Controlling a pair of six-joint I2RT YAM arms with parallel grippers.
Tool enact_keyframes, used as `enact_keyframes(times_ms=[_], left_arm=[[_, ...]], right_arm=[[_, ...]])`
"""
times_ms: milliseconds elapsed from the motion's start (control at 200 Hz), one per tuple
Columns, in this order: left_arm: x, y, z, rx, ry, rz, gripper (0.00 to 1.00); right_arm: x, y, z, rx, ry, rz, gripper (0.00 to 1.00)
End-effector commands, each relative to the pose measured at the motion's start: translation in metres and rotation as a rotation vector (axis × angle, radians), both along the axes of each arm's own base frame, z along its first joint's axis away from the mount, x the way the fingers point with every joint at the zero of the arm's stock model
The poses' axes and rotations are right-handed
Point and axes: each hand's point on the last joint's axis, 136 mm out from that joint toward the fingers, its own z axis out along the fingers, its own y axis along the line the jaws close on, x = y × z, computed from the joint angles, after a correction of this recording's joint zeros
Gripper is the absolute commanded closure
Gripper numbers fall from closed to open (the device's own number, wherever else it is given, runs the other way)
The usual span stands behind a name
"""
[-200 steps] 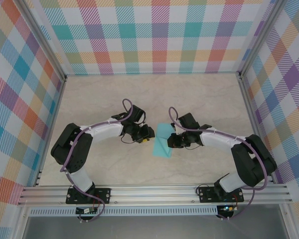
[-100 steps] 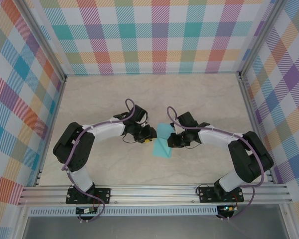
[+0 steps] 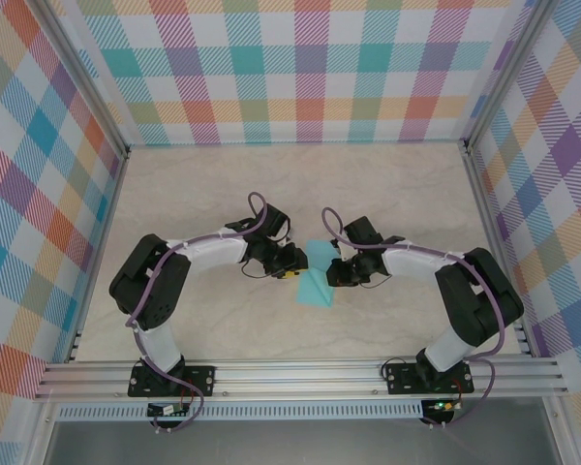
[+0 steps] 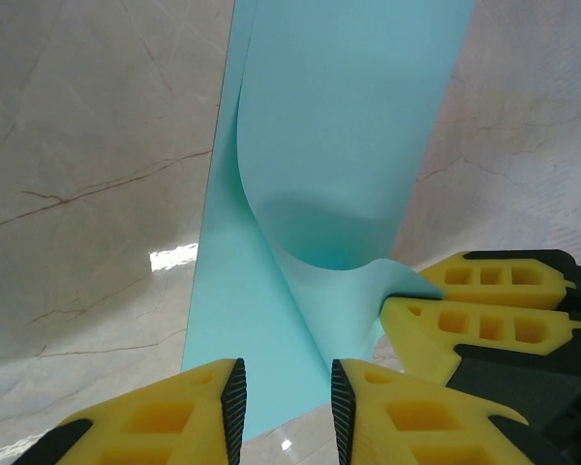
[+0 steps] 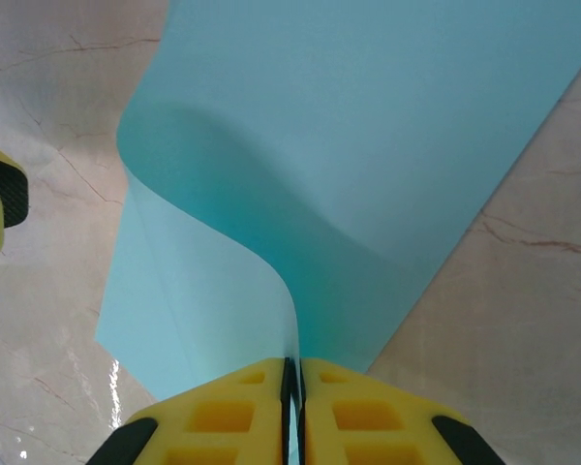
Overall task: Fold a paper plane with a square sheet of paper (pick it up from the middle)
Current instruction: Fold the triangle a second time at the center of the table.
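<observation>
Straight ahead of the left gripper [image 4: 286,389] (jaws parted, nothing held) the square sheet of paper [image 4: 339,145] is seen curled, its length running away, one lifted edge pinched by the right gripper [image 5: 290,387] opposite.

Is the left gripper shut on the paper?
No, the left gripper is open, its jaws plainly apart beside the paper.

top camera looks down from behind; both wrist cameras face the same sheet [image 4: 339,145] close up.
</observation>
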Motion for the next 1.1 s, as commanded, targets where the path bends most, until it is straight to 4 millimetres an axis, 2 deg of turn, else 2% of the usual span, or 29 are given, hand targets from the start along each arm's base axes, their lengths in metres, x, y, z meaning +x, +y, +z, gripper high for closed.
enact_keyframes(times_ms=[0, 270, 620, 1095], left_arm=[[0.0, -0.012, 0.006, -0.029, -0.001, -0.031, 0.69], [0.003, -0.02, 0.009, -0.055, -0.015, -0.031, 0.72], [0.004, -0.027, 0.008, -0.103, 0.002, -0.006, 0.82], [0.0, -0.03, 0.006, -0.123, 0.018, -0.009, 0.83]], right_arm=[[0.007, 0.005, 0.004, 0.023, -0.014, 0.031, 0.88], [0.01, 0.003, 0.002, 0.019, -0.016, 0.033, 0.87], [0.012, 0.004, 0.0, 0.027, -0.006, 0.032, 0.87], [0.012, 0.006, -0.003, 0.036, 0.006, 0.026, 0.86]])
